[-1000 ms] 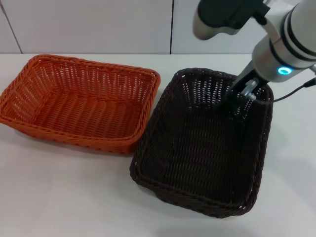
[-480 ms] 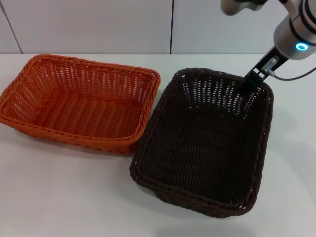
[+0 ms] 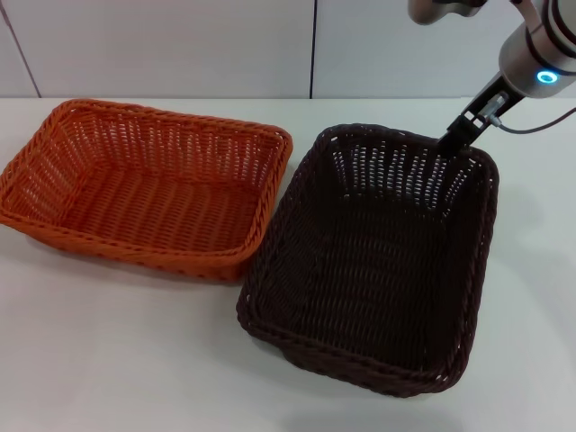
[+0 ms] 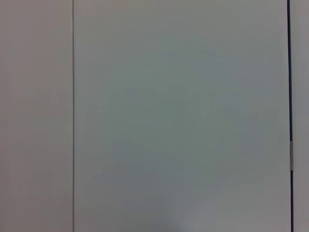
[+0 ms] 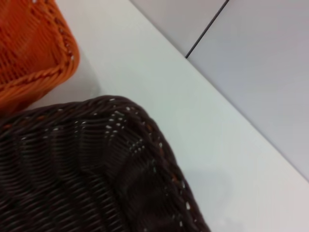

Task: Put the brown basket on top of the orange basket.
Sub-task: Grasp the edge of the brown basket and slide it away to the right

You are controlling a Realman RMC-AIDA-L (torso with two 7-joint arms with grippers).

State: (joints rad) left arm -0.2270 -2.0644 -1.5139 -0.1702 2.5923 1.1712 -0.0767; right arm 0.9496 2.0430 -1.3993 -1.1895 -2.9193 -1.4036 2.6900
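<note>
1. Baskets are seen side by side on the white counter [image 3: 108, 360], both resting flat and open side up.
2. The orange basket [image 3: 144, 184] is placed toward the robot's left, and the brown basket [image 3: 378, 261] toward its right, set at a slight angle.
3. The two rims are seen very close together near the orange basket's right corner; whether they touch cannot be told. The brown basket is not stacked on the orange one.
4. The right hand [image 3: 447, 139] is held at the far rim of the brown basket, near its far right corner, with the arm reaching down from above. Its fingers are spread; whether the rim is touched cannot be told.
5. In the right wrist view, a rounded corner of the brown basket [image 5: 87, 164] and a corner of the orange basket [image 5: 34, 53] are shown, with a strip of counter [image 5: 145, 87] between them.
6. The left hand is not seen in any view; only a pale panelled wall [image 4: 183, 116] is shown by the left wrist camera.
</note>
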